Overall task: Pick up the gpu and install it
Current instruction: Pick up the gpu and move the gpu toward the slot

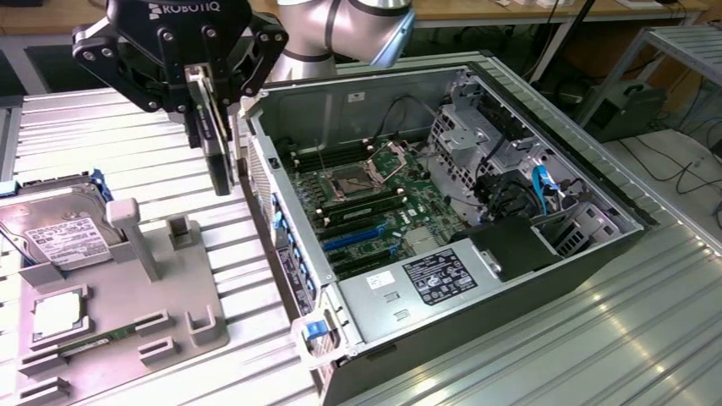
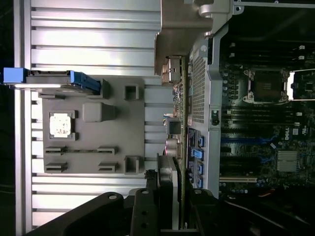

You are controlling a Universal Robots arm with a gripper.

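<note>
Gripper [image 1: 206, 100] pointing down, clamped on upright gpu [image 1: 220, 161], beside open computer case [image 1: 474, 338]

Work surface: a ribbed aluminium table [image 1: 564, 338] built of parallel slotted profiles; the same slats [image 2: 93, 29] run side by side in the wrist view.
Light: bright overhead light gives pale glare along the slats, strongest toward the exterior view's left.
Rear furniture: a wooden benchtop [image 1: 496, 10] along the top edge of the exterior view, with shadow beneath it.
Side furniture: a grey metal frame [image 1: 682, 38] at the exterior view's upper right.
Beneath the frame: a dark box [image 1: 624, 108] standing on the floor.
Floor: a pale floor [image 1: 688, 144] beyond the table's edge, at the exterior view's right.
Floor clutter: black cables [image 1: 665, 165] lying loose on it.
</note>
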